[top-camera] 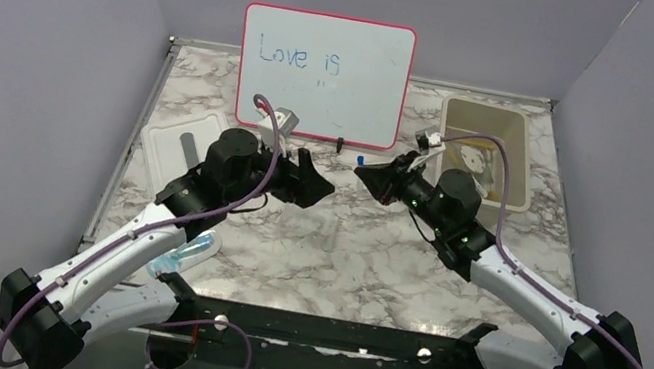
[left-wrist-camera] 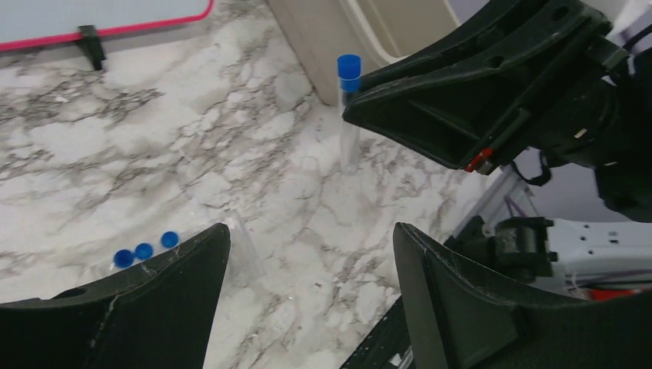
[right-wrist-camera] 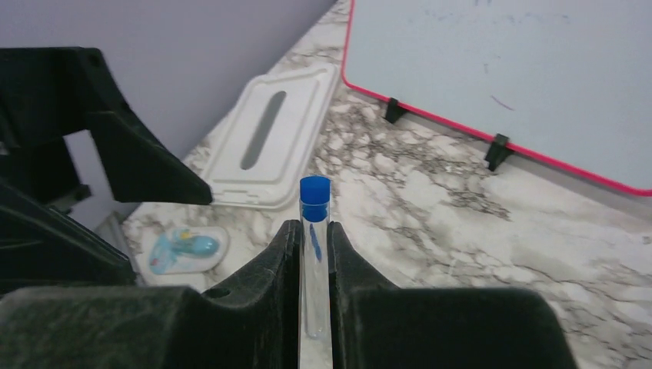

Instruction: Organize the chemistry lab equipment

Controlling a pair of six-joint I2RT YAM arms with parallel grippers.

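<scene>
My right gripper [right-wrist-camera: 314, 231] is pinched narrow on a clear tube [right-wrist-camera: 314, 269] with a blue cap. The jaws press its sides and the cap stands clear above the fingertips. The tube is upright between them, over the marble table [top-camera: 360, 262], in front of the whiteboard [top-camera: 322, 72] and left of the bin [top-camera: 519, 168]. From my left wrist the tube crosses the right gripper's tip, cap uppermost, with the bin's wall close behind it. I cannot tell whether its lower end touches the marble.

My left gripper [left-wrist-camera: 311, 234] is spread wide with nothing between the jaws, and it faces the right one across a small gap over the middle of the table. Just beside its left finger, three blue caps [left-wrist-camera: 144, 251] stand in a row in a clear rack. The clear bodies they belong to are hard to make out. A clear packet [top-camera: 183, 256] with something blue inside lies beside my left forearm, toward the near-left edge. The lid [top-camera: 169, 145] lies flat at the far left, well apart from the bin.
</scene>
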